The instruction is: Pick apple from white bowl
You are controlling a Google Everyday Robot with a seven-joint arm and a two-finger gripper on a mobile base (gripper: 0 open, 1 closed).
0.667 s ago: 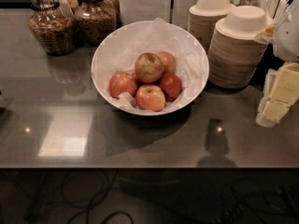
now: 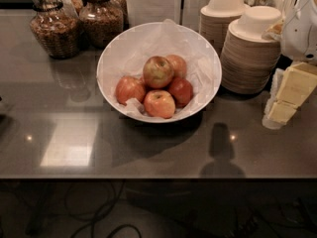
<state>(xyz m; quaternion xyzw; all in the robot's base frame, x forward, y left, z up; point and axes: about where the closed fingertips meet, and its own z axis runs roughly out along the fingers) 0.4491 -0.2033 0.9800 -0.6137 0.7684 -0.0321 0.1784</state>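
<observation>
Camera view, counter seen from its near edge. Far left, two glass jars (image 2: 52, 31) of brown contents are cut off at the top. At centre the white bowl (image 2: 111, 58), lined with crinkled paper, holds a heap of apples. The apple (image 2: 158, 71), mottled dull red over olive-yellow, lies uppermost on the heap. It touches the redder apples around it and hides part of the one behind. Bowl, lining and fruit lie exactly as they did 0.7 s ago, so nothing has yet been lifted.

To the right stand the stacked tan disposable bowls (image 2: 250, 58). At the right edge is the gripper (image 2: 283, 105), pale yellow below a white housing. It has edged only slightly leftward and remains well apart from the bowl, high above the counter beside the stacks. The approach is therefore judged barely begun. The frame edge cuts the gripper off, but it is fully open. Below the counter, only dark cables show.
</observation>
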